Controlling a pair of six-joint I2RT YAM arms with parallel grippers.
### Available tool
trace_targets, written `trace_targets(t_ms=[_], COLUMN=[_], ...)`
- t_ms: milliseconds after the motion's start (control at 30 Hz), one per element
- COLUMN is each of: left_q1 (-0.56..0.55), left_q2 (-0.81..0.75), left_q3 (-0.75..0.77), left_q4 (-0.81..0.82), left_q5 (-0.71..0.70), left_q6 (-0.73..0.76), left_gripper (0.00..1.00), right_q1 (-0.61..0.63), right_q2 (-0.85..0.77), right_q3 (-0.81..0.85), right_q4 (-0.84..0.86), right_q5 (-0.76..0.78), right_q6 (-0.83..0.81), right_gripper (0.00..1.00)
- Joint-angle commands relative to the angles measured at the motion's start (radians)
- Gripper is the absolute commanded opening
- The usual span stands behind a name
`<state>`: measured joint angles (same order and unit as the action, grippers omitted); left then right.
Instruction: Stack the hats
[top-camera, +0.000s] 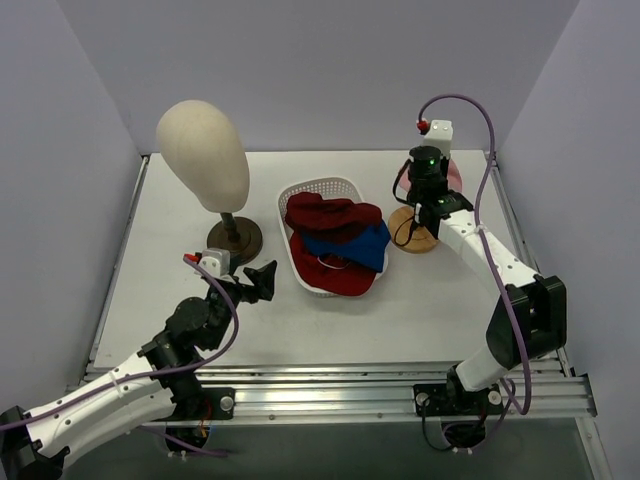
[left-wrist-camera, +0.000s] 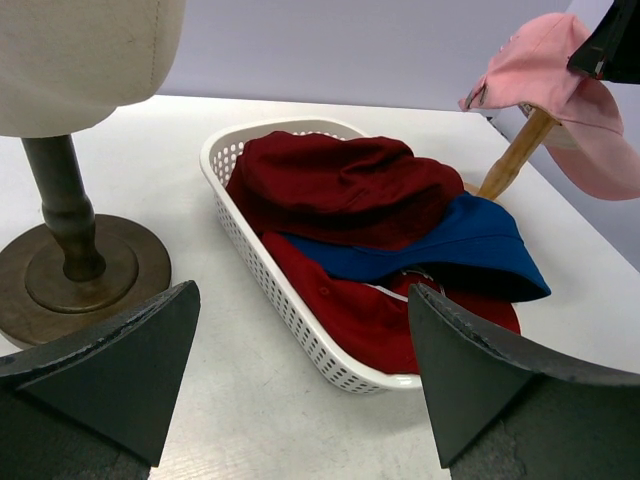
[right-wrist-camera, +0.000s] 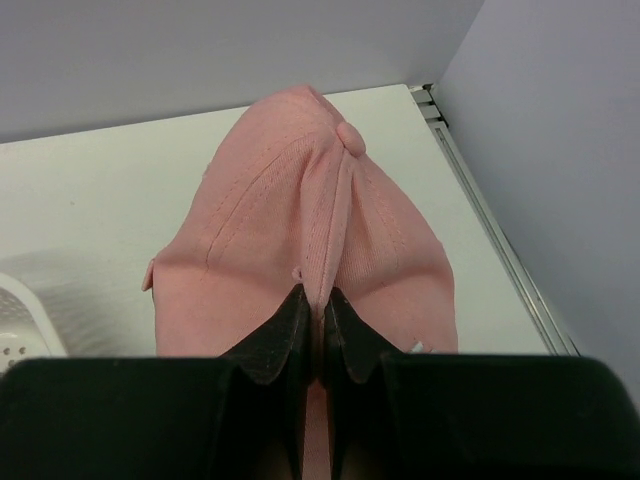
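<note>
Overhead first: find white perforated basket (top-camera: 318, 188) mid-table with three hats piled inside. See dark red bucket hat (top-camera: 325, 212) on top at the far end, blue bucket hat (top-camera: 352, 245) under it toward the right, and red peaked cap (top-camera: 335, 277) lowest at the near end. Note cream mannequin head (top-camera: 205, 150) on its stand, left of basket. Spot left gripper (top-camera: 262, 280) raised near the stand, apart from basket. See right gripper (top-camera: 430, 195) over pink peaked cap (top-camera: 455, 178) on wooden post (top-camera: 413, 235), right of basket.

Left wrist next: read fingers (left-wrist-camera: 130, 360) as spread wide, holding nothing, facing basket's near wall. Confirm same three hats inside, with pink peaked cap perched on slanted wooden post at upper right.

Right wrist last: see fingertips pressed almost together, pinching a raised fold of pink peaked cap's crown below its top button.
</note>
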<state>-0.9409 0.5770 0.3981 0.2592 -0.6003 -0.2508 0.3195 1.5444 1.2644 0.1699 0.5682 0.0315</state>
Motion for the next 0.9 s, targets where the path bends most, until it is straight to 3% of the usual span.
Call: trace_targets(t_ms=[0,400,700,867], left_q1=[0.001,0.001,0.001,0.001], left_q2=[-0.008,-0.011,-0.026,-0.026], left_q3=[0.007,0.004,0.002,-0.001], left_q4=[0.051,0.054,0.046,0.048], left_q5=[-0.006,-0.001,-0.004,-0.003], left_q6=[0.005,0.004,0.004,0.001], left_gripper=[0.94,0.94,0.94,0.94], right_q1=[-0.003,-0.003,-0.003,-0.003], right_q2=[-0.066,-0.191,-0.193,-0.196], right_q3=[0.000,-0.135,-0.169,-0.168], right_q4=[0.008,0.056,0.057,0.048], right_q5=[0.025,-0.060,-0.103,-0.099], right_q6=[0.065,0.033,0.030,0.048], right_gripper=[0.00,0.06,0.10,0.20])
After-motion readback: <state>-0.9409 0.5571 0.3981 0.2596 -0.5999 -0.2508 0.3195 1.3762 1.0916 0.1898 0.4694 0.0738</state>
